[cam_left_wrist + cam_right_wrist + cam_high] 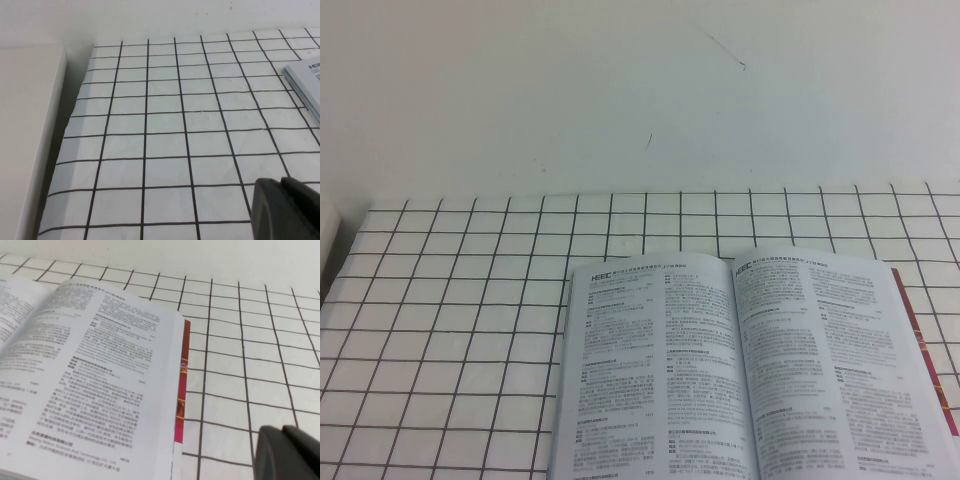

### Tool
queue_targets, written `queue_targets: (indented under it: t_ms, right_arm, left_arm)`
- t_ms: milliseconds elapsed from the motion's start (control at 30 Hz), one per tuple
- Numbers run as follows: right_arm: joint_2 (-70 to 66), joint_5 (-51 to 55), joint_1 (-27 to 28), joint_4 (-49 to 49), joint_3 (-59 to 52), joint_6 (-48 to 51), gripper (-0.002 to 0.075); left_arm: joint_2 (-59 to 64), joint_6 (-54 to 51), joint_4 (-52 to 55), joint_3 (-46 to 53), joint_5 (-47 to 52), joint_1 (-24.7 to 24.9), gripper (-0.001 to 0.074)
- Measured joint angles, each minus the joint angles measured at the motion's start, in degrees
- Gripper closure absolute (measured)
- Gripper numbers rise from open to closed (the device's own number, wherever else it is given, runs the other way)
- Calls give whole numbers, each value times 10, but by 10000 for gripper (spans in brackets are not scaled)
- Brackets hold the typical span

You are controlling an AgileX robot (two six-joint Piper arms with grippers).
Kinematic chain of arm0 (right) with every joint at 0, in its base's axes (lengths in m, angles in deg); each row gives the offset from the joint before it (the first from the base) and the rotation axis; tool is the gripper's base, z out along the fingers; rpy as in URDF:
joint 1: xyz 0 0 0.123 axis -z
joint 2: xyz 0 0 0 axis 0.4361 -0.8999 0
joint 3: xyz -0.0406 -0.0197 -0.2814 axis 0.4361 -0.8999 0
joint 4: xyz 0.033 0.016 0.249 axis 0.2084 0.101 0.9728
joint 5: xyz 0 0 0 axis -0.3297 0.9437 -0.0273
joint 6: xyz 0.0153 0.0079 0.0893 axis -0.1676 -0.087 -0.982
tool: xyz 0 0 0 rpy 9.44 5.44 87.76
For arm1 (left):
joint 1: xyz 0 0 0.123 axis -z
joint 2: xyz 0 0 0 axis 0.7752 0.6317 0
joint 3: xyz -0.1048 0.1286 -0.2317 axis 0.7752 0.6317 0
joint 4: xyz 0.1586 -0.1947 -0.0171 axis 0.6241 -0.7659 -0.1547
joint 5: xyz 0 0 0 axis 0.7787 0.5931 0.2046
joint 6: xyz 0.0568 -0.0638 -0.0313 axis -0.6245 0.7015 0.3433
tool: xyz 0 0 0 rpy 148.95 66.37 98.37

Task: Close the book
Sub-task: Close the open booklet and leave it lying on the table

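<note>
On the white, black-gridded tablecloth [460, 300], the open paperback book of printed white pages [740, 370] lies flat, with its red cover edge [181, 390] exposed on its right side. The left gripper [287, 210] hovers apart from the book, to its left. The right gripper [287, 452] hovers just right of the book. Whether either gripper is open or closed cannot be told. Recommended: catch the red cover edge from beneath, lift it, and fold it over the book's spine.

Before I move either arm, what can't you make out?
Open white-paged book: near edge cut off by high view's frame; print too small.
Left gripper: only a dark corner shows, left wrist view, over black-gridded white cloth; state unclear.
Right gripper: likewise, right wrist view, beside book's red cover; state unclear.
</note>
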Motion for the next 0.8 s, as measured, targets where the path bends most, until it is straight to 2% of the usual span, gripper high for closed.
queue_targets:
  t_ms: [567, 800]
  right_arm:
    - [0, -5, 0, 0, 0, 0, 729]
    - [0, -83, 0, 0, -6, 0, 729]
  left_arm:
    - [0, 0, 4, 0, 0, 0, 738]
    - [0, 0, 6, 4, -59, 0, 738]
